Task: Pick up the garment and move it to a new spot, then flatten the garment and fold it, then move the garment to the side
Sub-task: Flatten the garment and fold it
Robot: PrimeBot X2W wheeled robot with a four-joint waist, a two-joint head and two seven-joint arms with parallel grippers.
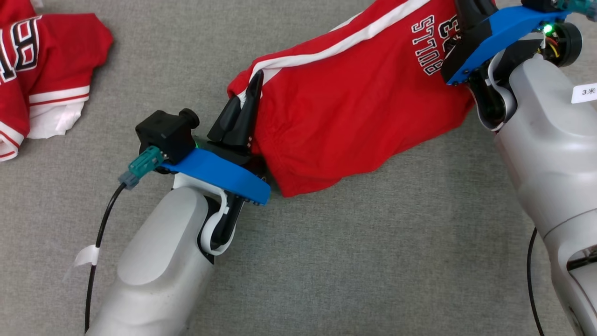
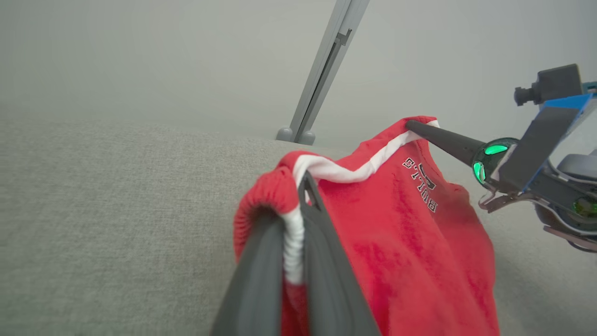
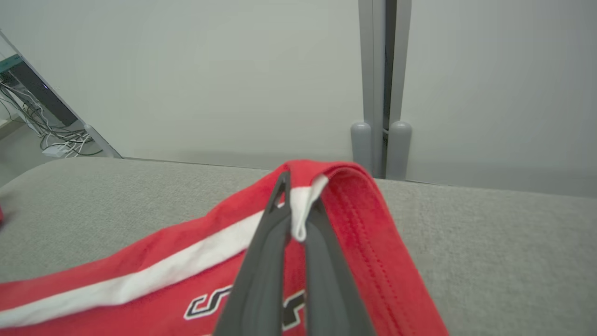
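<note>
Your left gripper [image 1: 255, 84], mid-frame in the head view, and right gripper [image 3: 298, 198], upper right there, each pinched the garment's [image 1: 354, 107] white-striped edge, so it hung stretched between them, likely for laying flat.

The garment [image 1: 350, 107] reads BULLS; forearm label [image 1: 584, 93] reads 3米.

Pale grey forearm shells [image 1: 158, 266] end in bright blue plates [image 1: 219, 175] and long dark tapered fingers [image 1: 245, 112]. The left wrist carries a boxy black camera [image 1: 165, 133], teal plug [image 1: 145, 162] and black cable [image 1: 99, 233] tagged with white tape [image 1: 86, 255]; the right shows a green light [image 1: 548, 29].
</note>
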